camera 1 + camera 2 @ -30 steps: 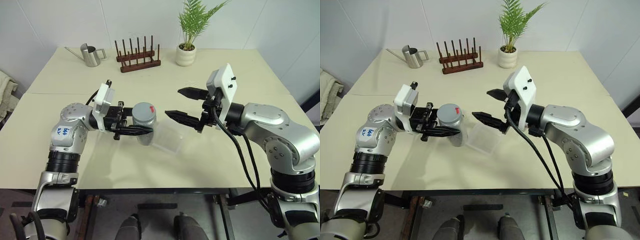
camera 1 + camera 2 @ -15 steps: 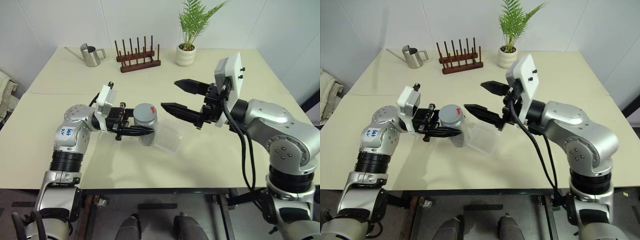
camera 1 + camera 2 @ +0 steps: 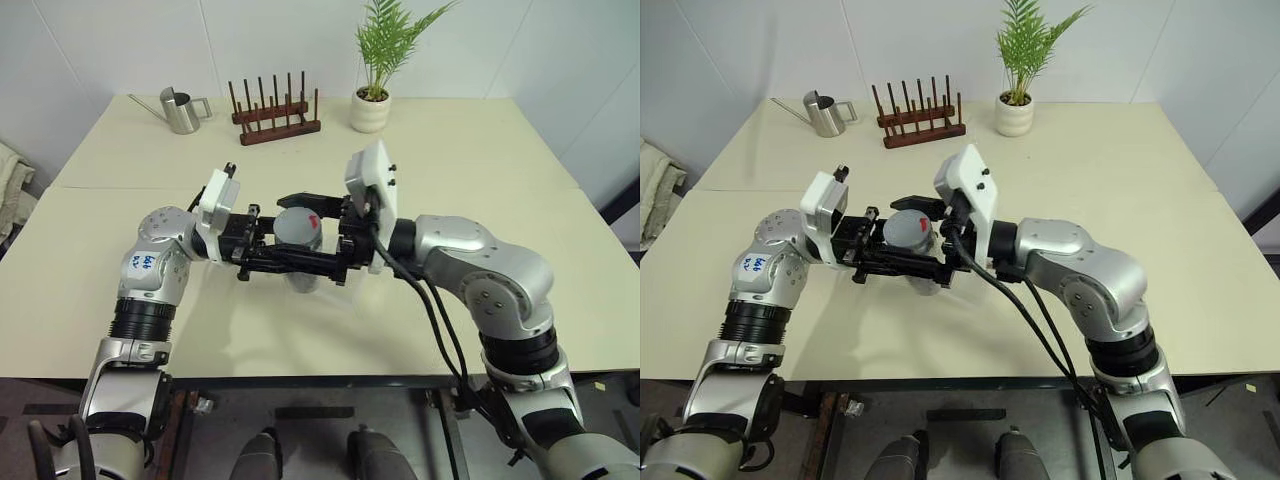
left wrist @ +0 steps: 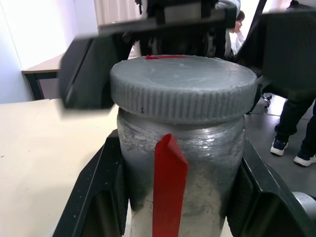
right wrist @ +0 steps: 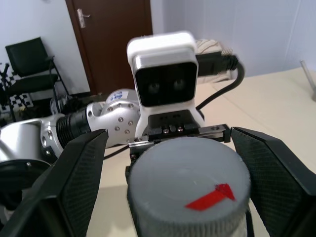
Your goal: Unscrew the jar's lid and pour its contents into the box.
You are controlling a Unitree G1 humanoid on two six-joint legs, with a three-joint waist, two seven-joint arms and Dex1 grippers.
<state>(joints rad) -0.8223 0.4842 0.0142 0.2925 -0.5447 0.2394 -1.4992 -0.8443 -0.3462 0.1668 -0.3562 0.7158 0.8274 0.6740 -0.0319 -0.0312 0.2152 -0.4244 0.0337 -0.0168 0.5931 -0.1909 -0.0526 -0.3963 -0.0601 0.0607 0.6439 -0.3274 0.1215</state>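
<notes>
The left gripper [image 4: 180,197] is clamped on the jar [image 4: 182,173], holding it upright above the table [image 3: 470,150] near its front edge; the right gripper [image 5: 170,163] has its fingers spread apart on either side of the grey lid [image 5: 190,192], not visibly touching it.

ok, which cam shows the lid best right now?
Right wrist view: the lid shows its whole top and red mark, between the open right claw's fingers. Left wrist view gives its ribbed edge side-on; the eye views show it small, between the arms.
</notes>
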